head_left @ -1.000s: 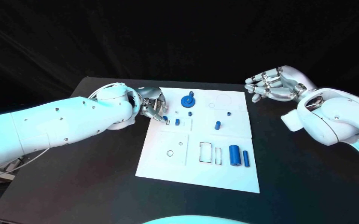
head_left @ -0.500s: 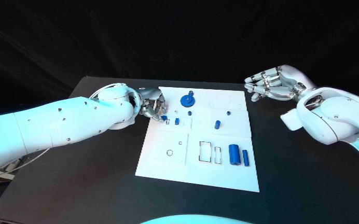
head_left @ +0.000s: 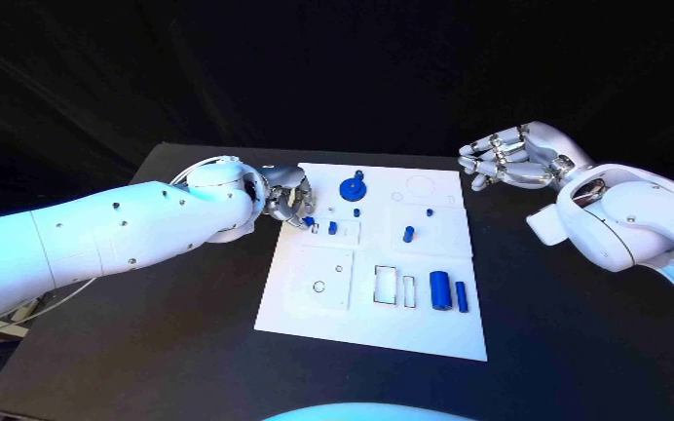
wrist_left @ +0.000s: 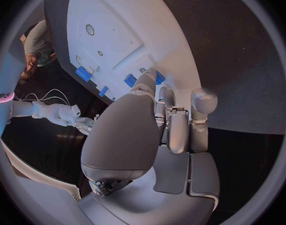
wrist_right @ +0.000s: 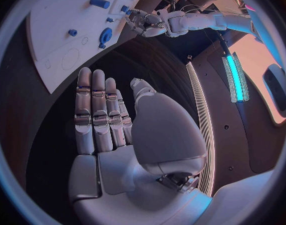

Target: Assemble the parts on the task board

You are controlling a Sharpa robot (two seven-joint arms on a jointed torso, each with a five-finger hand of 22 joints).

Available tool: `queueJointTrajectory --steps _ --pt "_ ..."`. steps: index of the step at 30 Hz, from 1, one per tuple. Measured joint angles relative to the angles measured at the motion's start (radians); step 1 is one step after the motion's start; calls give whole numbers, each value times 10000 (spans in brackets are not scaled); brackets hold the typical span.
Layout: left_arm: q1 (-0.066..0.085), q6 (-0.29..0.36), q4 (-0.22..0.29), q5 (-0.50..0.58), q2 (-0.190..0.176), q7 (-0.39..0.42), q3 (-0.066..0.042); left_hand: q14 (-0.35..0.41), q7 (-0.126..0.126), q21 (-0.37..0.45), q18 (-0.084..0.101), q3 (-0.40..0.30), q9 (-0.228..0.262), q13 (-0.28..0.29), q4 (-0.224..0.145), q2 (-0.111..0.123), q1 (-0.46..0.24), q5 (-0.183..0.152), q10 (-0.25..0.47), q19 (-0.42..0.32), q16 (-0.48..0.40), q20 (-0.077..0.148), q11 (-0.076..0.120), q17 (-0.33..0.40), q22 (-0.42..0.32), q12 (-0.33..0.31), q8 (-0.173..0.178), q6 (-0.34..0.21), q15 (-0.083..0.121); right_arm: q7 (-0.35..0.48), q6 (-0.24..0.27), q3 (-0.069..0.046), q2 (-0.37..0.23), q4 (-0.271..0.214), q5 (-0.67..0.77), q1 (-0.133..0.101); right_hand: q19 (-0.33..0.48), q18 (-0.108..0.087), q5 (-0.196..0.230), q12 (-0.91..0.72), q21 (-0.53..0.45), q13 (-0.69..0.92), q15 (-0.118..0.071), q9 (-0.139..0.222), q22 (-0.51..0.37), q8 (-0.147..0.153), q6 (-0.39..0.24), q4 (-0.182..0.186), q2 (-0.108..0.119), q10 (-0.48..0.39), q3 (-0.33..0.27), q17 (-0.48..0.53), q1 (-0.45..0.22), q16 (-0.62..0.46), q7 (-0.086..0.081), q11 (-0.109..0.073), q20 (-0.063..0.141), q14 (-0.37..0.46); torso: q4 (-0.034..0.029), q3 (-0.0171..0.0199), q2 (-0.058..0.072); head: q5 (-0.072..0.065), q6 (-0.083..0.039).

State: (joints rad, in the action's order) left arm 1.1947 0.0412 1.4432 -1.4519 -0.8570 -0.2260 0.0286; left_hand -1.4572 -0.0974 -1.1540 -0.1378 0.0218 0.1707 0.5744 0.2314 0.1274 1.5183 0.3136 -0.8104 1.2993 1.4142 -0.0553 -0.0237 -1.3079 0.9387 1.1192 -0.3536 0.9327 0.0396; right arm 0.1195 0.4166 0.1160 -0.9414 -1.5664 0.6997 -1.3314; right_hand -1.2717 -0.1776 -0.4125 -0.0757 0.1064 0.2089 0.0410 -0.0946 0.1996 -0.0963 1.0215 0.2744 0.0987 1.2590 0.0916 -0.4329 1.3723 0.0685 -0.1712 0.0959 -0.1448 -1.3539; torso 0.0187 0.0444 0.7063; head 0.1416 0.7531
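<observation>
Parts: you see a small blue part (head_left: 308, 220) at the task board (head_left: 323, 294)'s left edge, pinched in your left hand (head_left: 285, 199)'s fingertips | other blue parts (head_left: 441, 291) lie across the board mid-table | your right hand (head_left: 512, 163) hovers off the board's far right corner, fingers apart, holding nothing
</observation>
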Motion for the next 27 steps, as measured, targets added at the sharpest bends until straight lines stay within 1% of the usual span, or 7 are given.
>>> queueJointTrajectory --steps 4,12,21,22,23,24,27 --pt "-6 -1 -32 -2 20 4 0 0 3 -81 -2 -80 -39 -29 -80 -125 303 0 0 0 71 0 0 1 99 53 41 77 0 0 0 0 0 -1 0 0 0 0 0 0 0 0 0 0 0 0 0 0 0 0 0 0 0 0 0 0 0 0 0 -2 -1 1 -2" --pt "-9 4 -91 -3 44 6 -1 -35 -5 -251 -6 -713 -140 -267 -235 -353 947 56 36 35 224 36 37 2 285 40 118 212 35 0 0 0 -1 -2 -1 0 0 -1 0 0 0 0 0 1 0 0 0 0 1 0 0 -1 1 0 0 0 0 0 -4 -3 -4 -10 -17" --pt "-9 -58 -89 -2 46 24 -3 -35 -2 -310 -8 -1202 -230 -448 -257 -221 1079 50 36 35 288 35 36 2 388 -75 234 356 35 0 -2 0 -3 1 -2 0 0 0 0 0 0 0 0 1 -8 0 0 0 1 0 0 -1 1 0 0 0 0 0 -11 -7 -5 -16 -14" --pt "-9 -69 -84 -1 46 29 -3 -35 -4 -311 -7 -1265 -244 -462 -263 -221 1078 -83 36 35 315 35 36 3 403 -76 267 357 35 0 -2 0 -3 2 -2 0 0 0 0 0 0 0 0 1 -8 0 0 0 1 0 0 -1 1 0 0 0 0 0 -11 -8 -5 -15 -12" --pt "-9 -78 -80 0 46 36 -3 -35 -4 -351 -8 -1388 -272 -485 -274 -215 1084 -536 36 35 320 35 36 3 429 -76 324 434 35 0 -2 0 -4 2 -2 0 0 0 0 0 0 0 0 2 -8 0 0 0 1 0 0 -1 1 0 0 0 0 0 -11 -7 -5 -15 -11" --pt "-9 -88 -75 3 46 45 -3 -35 28 -375 -8 -1471 -290 -500 -303 -154 1146 -797 36 35 325 35 36 3 447 -76 329 470 35 0 -3 0 -4 3 -2 0 0 0 0 0 0 0 0 2 -8 0 0 0 1 0 -1 -1 1 0 0 0 0 0 -11 -7 -5 -11 -9" --pt "-9 -103 -71 11 45 70 -3 -35 25 -376 -9 -1650 -320 -534 -372 -155 1144 -1077 36 35 379 35 36 3 471 -76 379 504 35 0 -3 0 -4 4 -2 0 0 0 0 0 0 0 0 2 -8 0 0 0 1 0 -1 -2 1 0 0 0 0 0 -12 -7 -6 -7 -7"
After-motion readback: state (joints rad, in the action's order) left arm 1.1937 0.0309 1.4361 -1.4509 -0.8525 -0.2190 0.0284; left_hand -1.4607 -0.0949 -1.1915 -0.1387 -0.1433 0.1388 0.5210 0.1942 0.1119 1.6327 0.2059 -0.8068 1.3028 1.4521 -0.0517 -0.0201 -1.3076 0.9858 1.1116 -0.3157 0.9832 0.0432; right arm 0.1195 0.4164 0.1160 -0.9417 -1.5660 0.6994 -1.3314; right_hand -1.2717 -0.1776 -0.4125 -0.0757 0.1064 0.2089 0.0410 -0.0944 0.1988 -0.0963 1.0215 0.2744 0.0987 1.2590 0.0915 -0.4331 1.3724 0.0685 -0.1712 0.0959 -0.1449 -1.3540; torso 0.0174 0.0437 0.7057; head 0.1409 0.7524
